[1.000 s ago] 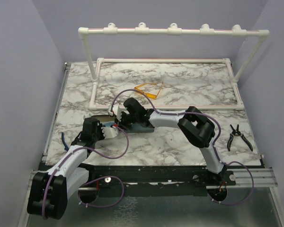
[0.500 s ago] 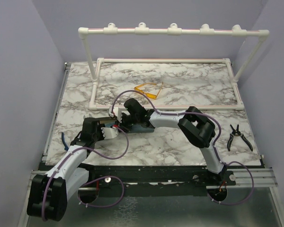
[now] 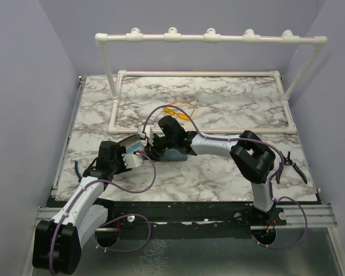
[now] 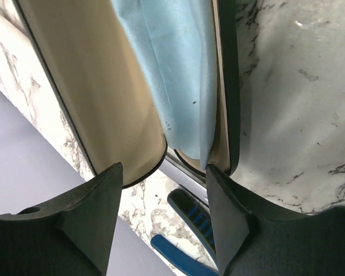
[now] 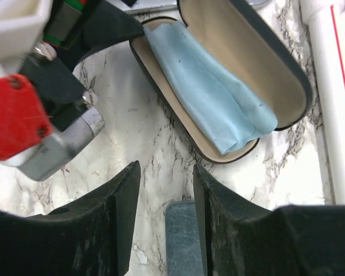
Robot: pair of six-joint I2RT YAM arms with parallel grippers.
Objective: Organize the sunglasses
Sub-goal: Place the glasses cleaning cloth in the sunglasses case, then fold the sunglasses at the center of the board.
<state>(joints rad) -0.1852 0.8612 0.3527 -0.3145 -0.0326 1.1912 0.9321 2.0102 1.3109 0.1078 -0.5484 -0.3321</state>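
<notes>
A black case (image 5: 247,46) lies open on the marble counter (image 3: 230,172). It is tan inside, and a soft blue cloth (image 5: 213,98) lies in it. The left tool (image 4: 164,172) is right at one end of the black case. Its two fingers are apart, with nothing pinched between them. The end of the case sits just at the gap. I cannot tell if a finger touches the case. The right tool (image 5: 166,167) hangs close beside the black case, near its other end. Its fingers are apart too and hold nothing. A grey-blue case (image 5: 181,238) lies shut just beside the black case, and one end of it shows under the gap of the right tool. The yellow sunglasses (image 3: 173,109) lie on the counter past the black case, on the far side from the arm bases, and apart from it. They sit inside a white pipe frame (image 3: 195,73). A pair of pliers (image 3: 296,169) lies well away from the black case, near the right edge of the counter.
</notes>
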